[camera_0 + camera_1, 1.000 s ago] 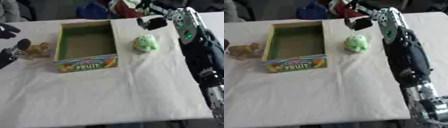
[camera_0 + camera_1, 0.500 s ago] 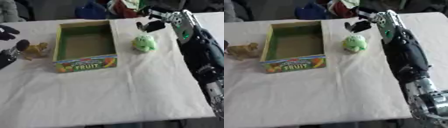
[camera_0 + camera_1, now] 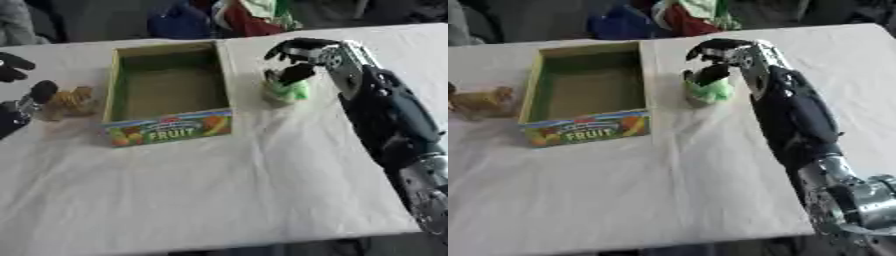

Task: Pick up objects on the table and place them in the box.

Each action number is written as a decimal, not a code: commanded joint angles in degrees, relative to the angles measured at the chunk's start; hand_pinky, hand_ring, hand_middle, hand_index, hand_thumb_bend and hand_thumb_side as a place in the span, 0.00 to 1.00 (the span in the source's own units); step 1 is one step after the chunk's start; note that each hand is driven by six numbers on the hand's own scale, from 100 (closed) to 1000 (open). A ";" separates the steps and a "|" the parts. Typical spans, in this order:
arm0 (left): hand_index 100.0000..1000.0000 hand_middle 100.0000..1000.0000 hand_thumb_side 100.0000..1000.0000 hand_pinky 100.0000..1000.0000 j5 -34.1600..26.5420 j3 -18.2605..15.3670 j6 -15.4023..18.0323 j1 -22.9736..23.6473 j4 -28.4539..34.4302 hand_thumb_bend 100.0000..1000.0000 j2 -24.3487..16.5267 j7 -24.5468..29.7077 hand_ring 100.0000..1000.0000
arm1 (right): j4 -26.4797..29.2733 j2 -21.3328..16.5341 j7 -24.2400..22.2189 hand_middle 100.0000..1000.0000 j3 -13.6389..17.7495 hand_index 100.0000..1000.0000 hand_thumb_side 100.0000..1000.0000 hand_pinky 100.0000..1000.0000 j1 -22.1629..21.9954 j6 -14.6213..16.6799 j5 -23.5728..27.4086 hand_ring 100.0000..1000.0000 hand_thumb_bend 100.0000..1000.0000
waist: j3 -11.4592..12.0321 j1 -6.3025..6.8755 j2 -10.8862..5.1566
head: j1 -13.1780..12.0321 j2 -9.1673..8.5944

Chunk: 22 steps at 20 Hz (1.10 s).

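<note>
Right hand (image 3: 296,60) sits directly over the green toy (image 3: 287,92), fingers still open above it; the toy stands upright on the white tablecloth (image 3: 227,185), just right of the box (image 3: 166,95). The box's long axis runs away from the robot, "FRUIT" panel facing the camera. Left hand (image 3: 19,102) at the left edge, fingers partly curled beside the brown toy (image 3: 72,101); not touching it.

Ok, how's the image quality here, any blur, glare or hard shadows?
Left eye view: soft all over, right hand and green toy smeared, box lettering still legible. Right eye view: equally soft, even lighting, no glare, only faint shadows on the tablecloth.
</note>
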State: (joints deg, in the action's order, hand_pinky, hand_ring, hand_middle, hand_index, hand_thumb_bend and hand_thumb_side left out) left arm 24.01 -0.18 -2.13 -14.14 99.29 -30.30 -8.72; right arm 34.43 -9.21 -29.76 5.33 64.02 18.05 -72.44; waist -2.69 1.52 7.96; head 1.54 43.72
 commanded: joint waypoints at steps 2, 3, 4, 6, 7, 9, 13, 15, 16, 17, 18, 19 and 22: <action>0.63 0.61 0.92 0.67 -0.16 -0.30 0.24 -0.49 0.63 0.88 -1.50 0.03 0.59 | -0.55 -0.58 0.66 0.92 0.95 0.93 0.62 0.79 1.22 -1.41 -3.37 0.89 0.04 | 0.14 0.13 -1.05 | 0.17 -0.53; 0.63 0.61 0.92 0.67 -0.15 -0.32 0.25 -0.46 0.62 0.88 -1.51 0.04 0.59 | -0.65 -0.81 0.78 0.92 1.20 0.93 0.61 0.79 1.17 -1.79 -3.86 0.89 0.04 | 0.12 0.12 -1.05 | 0.15 -0.53; 0.63 0.61 0.92 0.67 -0.15 -0.34 0.26 -0.44 0.61 0.88 -1.51 0.05 0.59 | -0.73 -1.01 0.87 0.92 1.48 0.93 0.60 0.79 1.13 -2.18 -4.26 0.89 0.05 | 0.11 0.10 -1.05 | 0.13 -0.53; 0.63 0.61 0.92 0.67 -0.15 -0.32 0.32 -0.44 0.59 0.88 -1.50 0.10 0.59 | -0.93 -1.44 0.80 0.92 2.01 0.93 0.60 0.79 1.05 -2.91 -4.75 0.89 0.05 | 0.04 0.05 -1.04 | 0.11 -0.50; 0.63 0.61 0.92 0.67 -0.12 -0.32 0.35 -0.43 0.58 0.88 -1.49 0.14 0.59 | -0.99 -1.66 0.69 0.92 2.24 0.93 0.61 0.79 1.01 -3.20 -4.85 0.89 0.05 | 0.00 0.03 -1.04 | 0.07 -0.51; 0.63 0.61 0.92 0.67 -0.07 -0.35 0.37 -0.40 0.53 0.88 -1.48 0.17 0.59 | -0.93 -2.03 0.40 0.91 2.51 0.93 0.60 0.79 0.93 -3.50 -4.80 0.88 0.05 | -0.07 0.03 -1.04 | 0.03 -0.54; 0.63 0.61 0.92 0.67 -0.07 -0.39 0.46 -0.33 0.52 0.87 -1.47 0.21 0.59 | -0.95 -2.39 -0.72 0.90 2.63 0.92 0.57 0.78 0.59 -3.72 -4.55 0.86 0.06 | -0.19 0.09 -1.06 | 0.05 -0.55; 0.63 0.61 0.93 0.67 -0.08 -0.39 0.55 -0.30 0.52 0.87 -1.46 0.29 0.59 | -0.82 -2.38 -1.25 0.88 2.71 0.91 0.49 0.77 0.36 -3.75 -4.26 0.83 0.09 | -0.24 0.15 -1.09 | 0.05 -0.58; 0.63 0.61 0.93 0.67 -0.09 -0.40 0.59 -0.28 0.52 0.87 -1.45 0.32 0.59 | -0.78 -2.35 -1.58 0.88 2.71 0.90 0.48 0.77 0.28 -3.72 -4.12 0.82 0.10 | -0.25 0.18 -1.11 | 0.07 -0.58; 0.63 0.61 0.93 0.67 -0.11 -0.40 0.64 -0.25 0.51 0.86 -1.44 0.36 0.59 | -0.72 -2.29 -1.90 0.86 2.73 0.89 0.38 0.76 0.20 -3.67 -3.94 0.78 0.12 | -0.27 0.21 -1.13 | 0.12 -0.54; 0.63 0.61 0.93 0.67 -0.12 -0.41 0.68 -0.22 0.50 0.86 -1.42 0.39 0.59 | -0.62 -2.23 -2.15 0.85 2.74 0.88 0.35 0.76 0.15 -3.62 -3.76 0.77 0.12 | -0.28 0.23 -1.16 | 0.15 -0.51; 0.63 0.61 0.93 0.67 -0.13 -0.42 0.70 -0.20 0.49 0.86 -1.40 0.41 0.59 | -0.47 -2.17 -2.29 0.83 2.76 0.86 0.26 0.74 0.11 -3.58 -3.60 0.73 0.13 | -0.30 0.25 -1.17 | 0.15 -0.51; 0.63 0.61 0.93 0.67 -0.16 -0.42 0.79 -0.18 0.47 0.85 -1.36 0.45 0.59 | 0.05 -1.95 -2.25 0.70 2.71 0.77 0.08 0.68 -0.03 -3.46 -3.47 0.54 0.15 | -0.32 0.31 -1.20 | 0.18 -0.52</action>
State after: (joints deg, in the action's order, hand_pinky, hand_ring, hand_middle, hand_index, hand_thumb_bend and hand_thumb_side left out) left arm 24.01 -0.18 -1.61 -14.04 99.27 -30.29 -8.25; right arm 33.67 -9.93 -31.65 7.78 63.46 14.48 -75.99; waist -2.85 1.68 7.59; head 1.67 43.71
